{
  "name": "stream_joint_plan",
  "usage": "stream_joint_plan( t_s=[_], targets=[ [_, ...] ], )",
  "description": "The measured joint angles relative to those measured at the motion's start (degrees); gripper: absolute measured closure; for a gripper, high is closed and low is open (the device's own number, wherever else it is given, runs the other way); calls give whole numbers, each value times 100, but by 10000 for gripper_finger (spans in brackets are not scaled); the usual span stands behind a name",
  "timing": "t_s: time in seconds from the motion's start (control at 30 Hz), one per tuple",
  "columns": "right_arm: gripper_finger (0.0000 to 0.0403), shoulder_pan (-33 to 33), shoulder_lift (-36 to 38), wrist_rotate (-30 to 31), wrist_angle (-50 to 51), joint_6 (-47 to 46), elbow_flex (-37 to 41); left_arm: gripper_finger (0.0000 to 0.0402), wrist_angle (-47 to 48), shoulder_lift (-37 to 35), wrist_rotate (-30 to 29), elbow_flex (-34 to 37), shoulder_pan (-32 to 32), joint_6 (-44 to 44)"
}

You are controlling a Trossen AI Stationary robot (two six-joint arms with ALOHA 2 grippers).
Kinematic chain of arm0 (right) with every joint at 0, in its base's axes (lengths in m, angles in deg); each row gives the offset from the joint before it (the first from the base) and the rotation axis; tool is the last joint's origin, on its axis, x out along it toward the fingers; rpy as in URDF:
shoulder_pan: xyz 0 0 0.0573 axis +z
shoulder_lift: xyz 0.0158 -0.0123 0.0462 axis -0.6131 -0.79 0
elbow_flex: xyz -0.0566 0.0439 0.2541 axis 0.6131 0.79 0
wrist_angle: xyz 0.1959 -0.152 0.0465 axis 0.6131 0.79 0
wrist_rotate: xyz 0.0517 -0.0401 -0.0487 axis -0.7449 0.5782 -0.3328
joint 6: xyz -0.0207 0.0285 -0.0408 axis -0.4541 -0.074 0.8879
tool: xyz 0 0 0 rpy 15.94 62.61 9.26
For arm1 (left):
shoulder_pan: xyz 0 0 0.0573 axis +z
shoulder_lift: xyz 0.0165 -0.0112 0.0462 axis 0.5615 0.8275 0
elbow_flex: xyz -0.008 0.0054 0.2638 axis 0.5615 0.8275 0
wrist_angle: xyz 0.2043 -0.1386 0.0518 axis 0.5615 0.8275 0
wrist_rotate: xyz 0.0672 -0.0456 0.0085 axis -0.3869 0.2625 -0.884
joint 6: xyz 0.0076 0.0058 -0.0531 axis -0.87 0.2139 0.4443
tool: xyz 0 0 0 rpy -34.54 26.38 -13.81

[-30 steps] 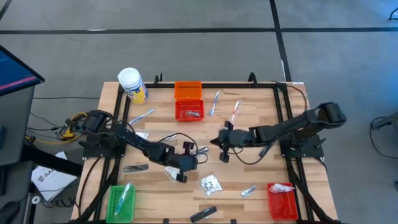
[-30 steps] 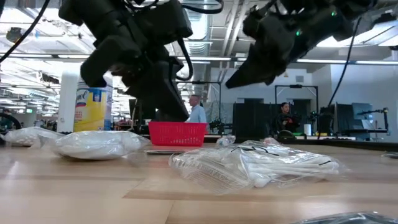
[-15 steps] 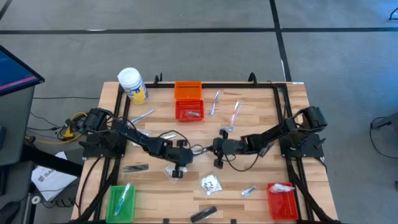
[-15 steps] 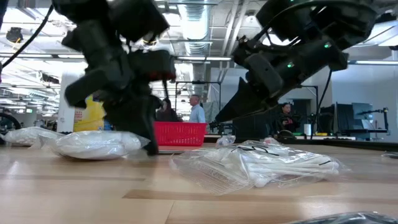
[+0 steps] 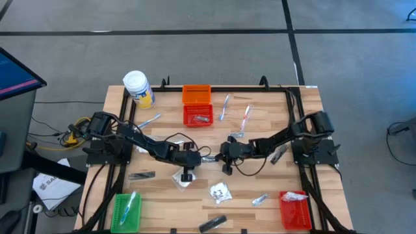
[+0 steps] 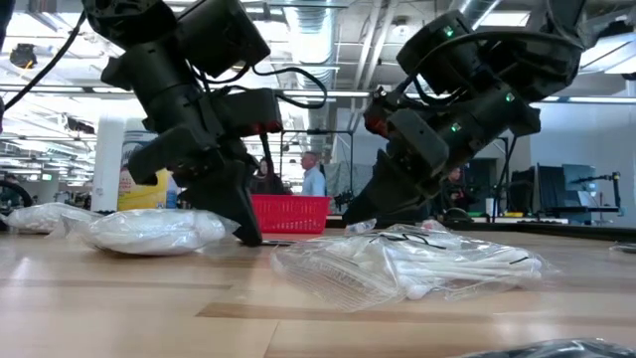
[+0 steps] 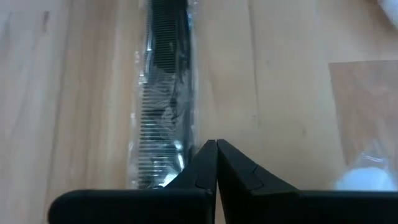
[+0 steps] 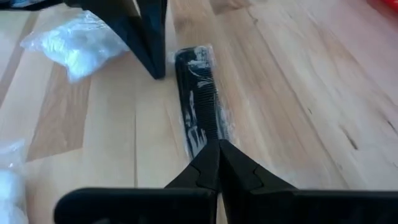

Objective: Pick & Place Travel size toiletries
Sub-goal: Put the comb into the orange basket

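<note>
A black comb in a clear wrapper (image 5: 208, 156) lies flat on the table's middle. It shows lengthwise in the left wrist view (image 7: 163, 87) and the right wrist view (image 8: 198, 87). My left gripper (image 5: 198, 157) is shut, its tip (image 8: 158, 71) down at table level beside the comb's left end. My right gripper (image 5: 218, 155) is shut too, its tip (image 8: 219, 146) over the comb's right end. A white packet (image 5: 182, 179) and a clear bag of swabs (image 5: 220, 192) lie nearer the front. My left gripper's shut fingertips (image 7: 216, 149) stand slanting down against the edge of the comb's wrapper (image 7: 186, 163) at its left end; I cannot tell whether they touch it. My right gripper's shut fingertips point slanting down along the comb at its right end (image 8: 205, 134); whether they touch cannot be told.
An orange basket (image 5: 197, 95) and a red basket (image 5: 197, 116) stand at the back, a green one (image 5: 127, 211) at the front left and a red one (image 5: 294, 209) at the front right. A white jar (image 5: 138, 88) stands at the back left. Sachets, sticks and tubes lie scattered.
Both grippers have sunk toward the table and stayed shut. My left gripper has gone from the white packet toward the far edge, to the comb's left end. My right gripper has come down and a little leftward to the comb's right end. The comb has kept still.
</note>
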Motion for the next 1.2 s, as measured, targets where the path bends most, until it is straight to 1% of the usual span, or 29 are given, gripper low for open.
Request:
stream_joint_plan(
  t_s=[0.1, 0.2, 0.3, 0.37, 0.47, 0.53, 0.67, 0.73, 0.87, 0.97, 1.1, 1.2],
  targets=[
    [402, 96, 20, 6, -180, 165, 0, 401, 7, 0, -184, 2, 2, -17],
    [402, 206, 21, -159, -317, 302, 0, 401, 0, 0, -194, 4, 4, -19],
    [403, 302, -6, -215, -356, 201, 0, 401, -16, 0, -194, 4, 4, -21],
    [403, 431, -23, 125, -368, 139, 0, 401, -36, 0, -192, 4, 4, -20],
    [403, 718, 74, 1011, -488, 127, 0, 401, -100, 0, -189, 4, -17, -37],
    [403, 912, 165, 1453, -570, 83, -7, 401, -229, 0, -186, 4, -17, -39],
    [403, 1165, 141, 1898, -508, -49, 2, 401, -622, 0, -175, 4, -18, -152],
    [403, 1140, 90, 1913, -521, -51, -7, 401, -864, 0, -129, 4, -20, -223],
    [403, 981, 82, 1607, -492, -133, -1, 401, -1276, 0, -121, 4, -24, -301],
    [403, 914, 80, 1524, -463, -133, -2, 401, -1627, -2, 8, 113, -49, -328],
    [403, 891, 80, 1363, -463, -134, -2, 401, -2368, -190, 75, 616, 35, -338],
    [403, 850, 80, 1174, -393, -220, -13, 401, -2988, -665, 68, 1198, 180, -230]
  ],
)
